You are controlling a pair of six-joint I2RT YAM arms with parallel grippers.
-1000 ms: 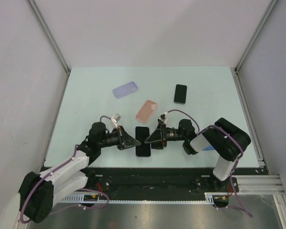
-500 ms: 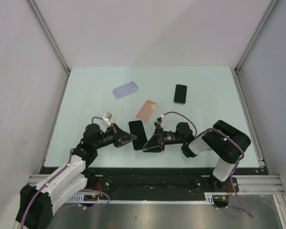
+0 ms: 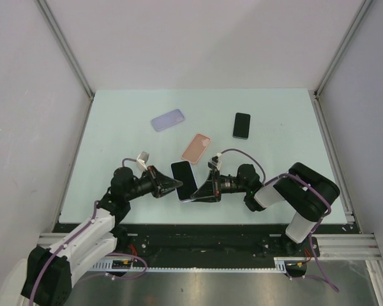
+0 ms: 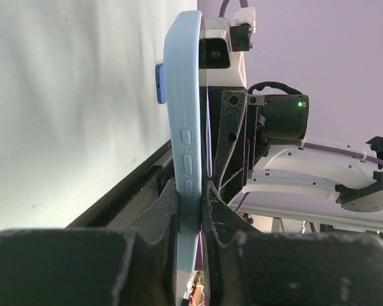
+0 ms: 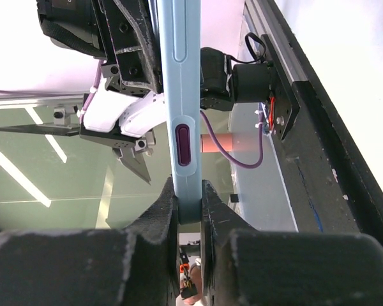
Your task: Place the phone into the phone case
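A purple phone sits in a light blue phone case (image 3: pixel 185 179), held off the table between both arms near the front edge, screen up and tilted. My left gripper (image 3: pixel 176 185) is shut on its left edge. The case (image 4: pixel 182 102) runs up from those jaws (image 4: pixel 190 194), side buttons showing. My right gripper (image 3: pixel 200 189) is shut on the opposite edge. There the case (image 5: pixel 179 70) stands edge-on between the fingers (image 5: pixel 189 194), with the purple side button visible.
A salmon case (image 3: pixel 196 148) lies just beyond the held phone. A lilac case (image 3: pixel 168 120) lies farther back on the left and a black phone (image 3: pixel 242 125) at the back right. The table's front rail (image 3: pixel 198 231) runs right below both grippers.
The cased phone lay flat between the grippers a second ago. It now sits lifted and tilted leftward. The right gripper has shut on its edge, and the left arm has moved only slightly.
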